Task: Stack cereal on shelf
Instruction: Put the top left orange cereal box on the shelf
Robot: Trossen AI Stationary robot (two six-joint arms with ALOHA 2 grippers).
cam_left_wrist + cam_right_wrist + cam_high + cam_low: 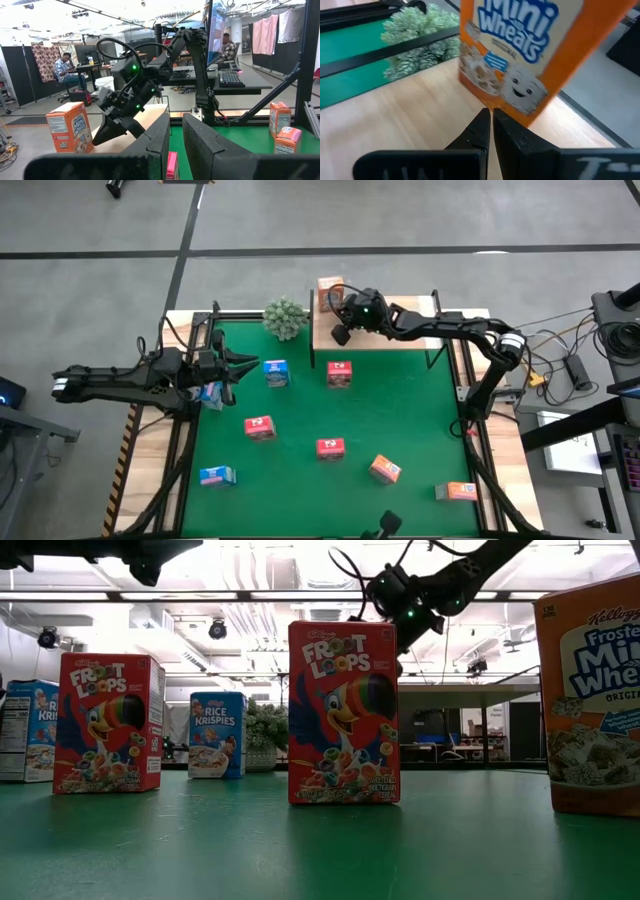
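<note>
An orange cereal box [520, 60] stands upright on the light wooden shelf [400, 340] at the table's far edge. My right gripper [490, 114] is shut, and its tips slant down at the foot of this box. Several more cereal boxes stand on the green table: red ones [339, 373] [259, 427] [330, 447], blue ones [276, 372] [217, 475] and orange ones [385, 469] [458, 491]. My left gripper [245, 364] waits raised over the table's left side, shut to a narrow slit, with nothing between its fingers. My right gripper has its shut fingertips [482, 120] at the lower edge [495, 106] of the orange box's printed front. They come slanting down from the right. I cannot tell whether they touch the box, which stands with its bottom on the shelf.
A small green bushy plant [285, 318] stands just left of the shelf, whose black metal supports [437, 300] rise at its ends. Another blue box [211, 391] lies under my left arm. The shelf's board is bare to the right of the orange box.
</note>
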